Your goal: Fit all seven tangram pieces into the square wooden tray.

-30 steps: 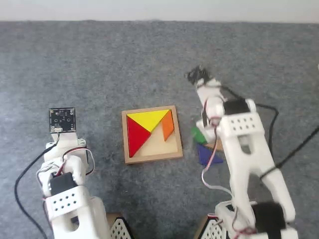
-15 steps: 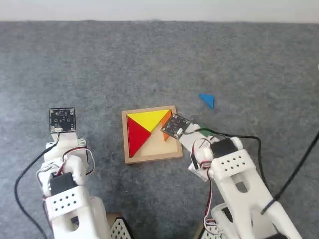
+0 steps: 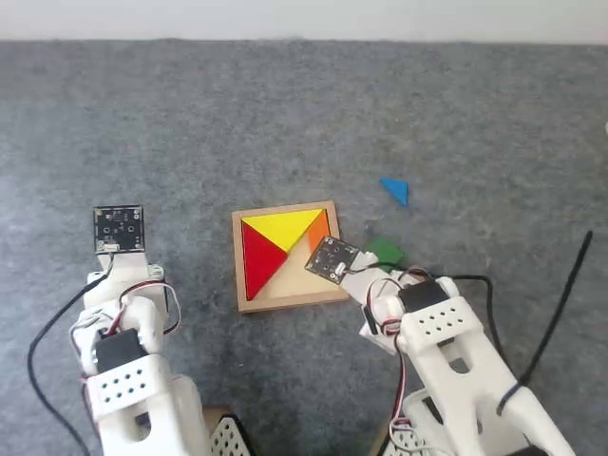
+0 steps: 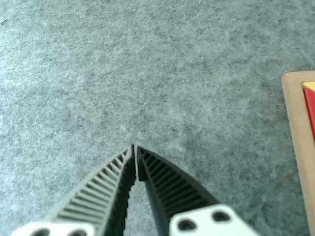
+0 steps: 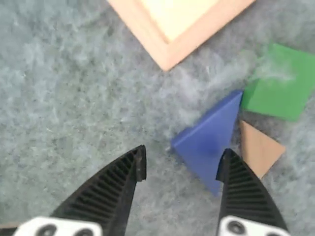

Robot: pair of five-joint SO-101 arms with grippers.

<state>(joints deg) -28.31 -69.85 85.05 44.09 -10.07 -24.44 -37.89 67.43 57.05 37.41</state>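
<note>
Beside the tray (image 3: 237, 261), the right claw (image 5: 184, 150) has pulled back slightly.

The left arm (image 3: 122, 353) sits folded to the left of the tray (image 3: 285, 302), well apart from it. The left claw (image 4: 135, 147) points downward, jaws closed tip to tip. The right arm (image 3: 443, 331) stands right of the tray, its wrist angled toward the tray's near right corner. The right claw (image 5: 183, 153) is spread open, low, just off that corner.
</note>
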